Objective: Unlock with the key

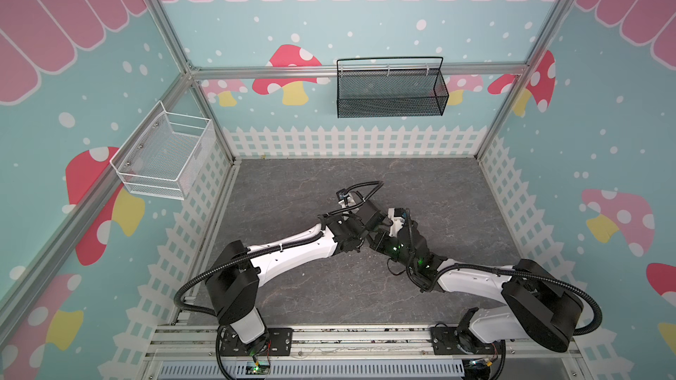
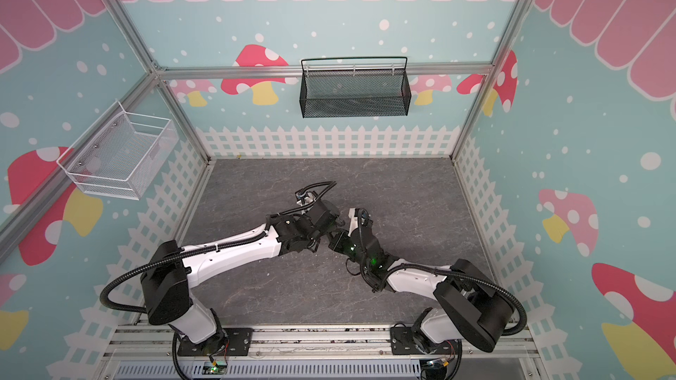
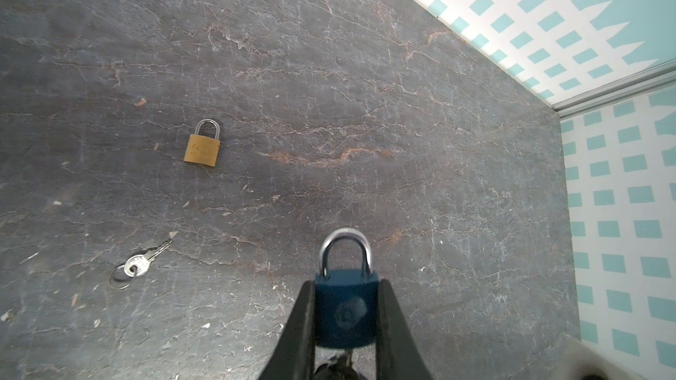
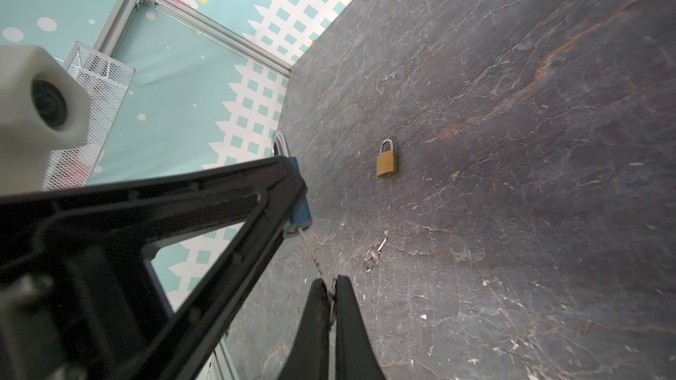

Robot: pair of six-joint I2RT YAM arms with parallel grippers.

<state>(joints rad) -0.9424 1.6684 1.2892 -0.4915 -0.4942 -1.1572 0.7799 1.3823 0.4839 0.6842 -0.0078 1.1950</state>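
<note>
Right gripper (image 4: 331, 281), beside the left gripper (image 3: 345, 283) at mid-frame in both top views, is closed on the key (image 4: 311, 254); its tip is at the base of the blue padlock (image 3: 345, 308) clamped by the left. Light, stiff, slippery metal is presumed; the bow is best pinched.

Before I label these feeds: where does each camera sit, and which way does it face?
Both top views: high over the front edge, looking down at the table and back wall; left arm and right arm show.
Left wrist: on the left arm, looking along the left gripper clamping the blue padlock.
Right wrist: on the right arm, looking along the right gripper pinching the key at that padlock's underside; a left gripper finger looms beside.
Shared: both wrist views show the brass padlock and loose key.
</note>
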